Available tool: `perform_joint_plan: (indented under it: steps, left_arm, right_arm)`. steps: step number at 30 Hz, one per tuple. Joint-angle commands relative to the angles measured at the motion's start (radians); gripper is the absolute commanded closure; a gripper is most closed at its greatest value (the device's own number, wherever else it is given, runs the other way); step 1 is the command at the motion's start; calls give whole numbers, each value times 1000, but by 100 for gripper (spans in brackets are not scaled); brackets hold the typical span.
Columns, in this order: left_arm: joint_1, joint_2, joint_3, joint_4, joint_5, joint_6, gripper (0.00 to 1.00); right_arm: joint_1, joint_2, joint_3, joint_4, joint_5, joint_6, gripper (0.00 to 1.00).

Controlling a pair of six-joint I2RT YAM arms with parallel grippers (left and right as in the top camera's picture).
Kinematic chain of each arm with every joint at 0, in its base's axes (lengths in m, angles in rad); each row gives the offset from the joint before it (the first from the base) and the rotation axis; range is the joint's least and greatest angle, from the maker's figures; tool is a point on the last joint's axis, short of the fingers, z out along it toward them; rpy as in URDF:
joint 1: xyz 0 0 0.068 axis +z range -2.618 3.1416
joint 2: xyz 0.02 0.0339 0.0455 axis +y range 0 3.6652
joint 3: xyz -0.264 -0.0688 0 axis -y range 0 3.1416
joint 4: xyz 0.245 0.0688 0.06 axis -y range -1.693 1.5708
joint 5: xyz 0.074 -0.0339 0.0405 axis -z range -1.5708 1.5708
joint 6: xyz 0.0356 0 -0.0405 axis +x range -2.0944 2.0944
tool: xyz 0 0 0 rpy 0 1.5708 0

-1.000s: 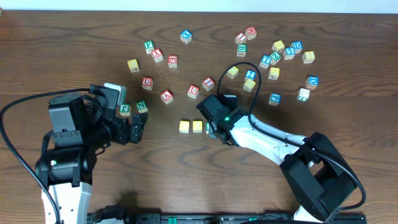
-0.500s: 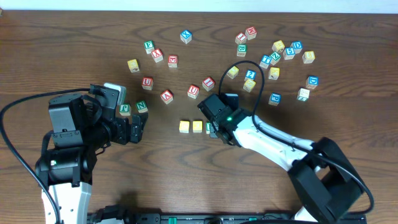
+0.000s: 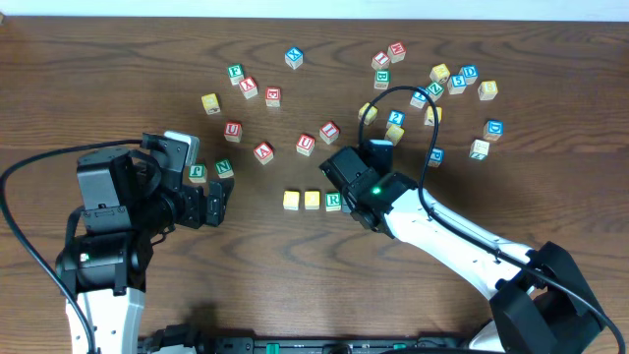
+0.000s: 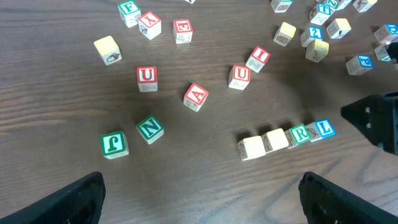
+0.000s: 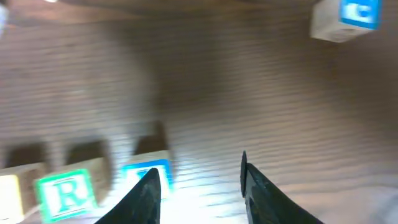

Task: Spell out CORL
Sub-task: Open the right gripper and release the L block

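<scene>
Two yellow blocks (image 4: 275,139), a green R (image 4: 300,134) and a blue L (image 4: 323,129) sit side by side in a row

Bench (image 3: 118,59): dark wood-grain top.
- Nr centre: row of 4 blocks, small gaps between. 2 yellow blocks (image 4: 251,148), faces not legible; green R block (image 4: 300,134); blue L block (image 4: 323,129) at 3 o'clock end.
- 9–11 o'clock, loose, apart: green J block (image 4: 113,143), green N block (image 4: 150,129), red A block (image 4: 195,96), red U block (image 4: 147,76).
- 1–2 o'clock: block cluster (image 3: 456,84), blue/yellow/green mix; most letters too small to read.
</scene>
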Motion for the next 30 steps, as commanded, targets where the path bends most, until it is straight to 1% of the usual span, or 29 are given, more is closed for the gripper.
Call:
perform_joint_plan:
  steps: [1, 4, 5, 6, 7, 8, 13, 19, 21, 27, 28, 30]
  left_arm:
    - [3, -1, 24, 0, 13, 16, 2]
    - [3, -1, 24, 0, 13, 16, 2]
    - [3, -1, 24, 0, 13, 16, 2]
    - [3, -1, 24, 0, 13, 16, 2]
    - [3, -1, 24, 0, 13, 16, 2]
    - [3, -1, 24, 0, 13, 16, 2]
    - [3, -1, 24, 0, 13, 16, 2]
    - [3, -1, 24, 0, 13, 16, 2]
    - [3, -1, 24, 0, 13, 16, 2]
    - [3, -1, 24, 0, 13, 16, 2]
    - [3, -1, 24, 0, 13, 16, 2]
    - [3, -1, 24, 0, 13, 16, 2]
  right_arm:
    - [-19, -17, 5, -38, 85, 60, 74]
    - [-25, -17, 5, -93, 64, 103, 85]
    - [-25, -17, 4, -108, 43, 111, 91]
    - [-25, -17, 3, -110, 31, 111, 93]
    - [-21, -17, -9, -106, 7, 117, 98]
    - [-20, -17, -13, -102, 2, 119, 99]
    - [-8, -10, -62, -48, -27, 134, 99]
    - [-7, -10, -154, 82, -58, 133, 97]
    - [-8, -10, -158, 87, -66, 133, 99]
    - [-6, -10, -158, 118, -81, 132, 99]
    - [-2, -10, -158, 123, -81, 132, 96]
    - [0, -10, -158, 134, -82, 132, 95]
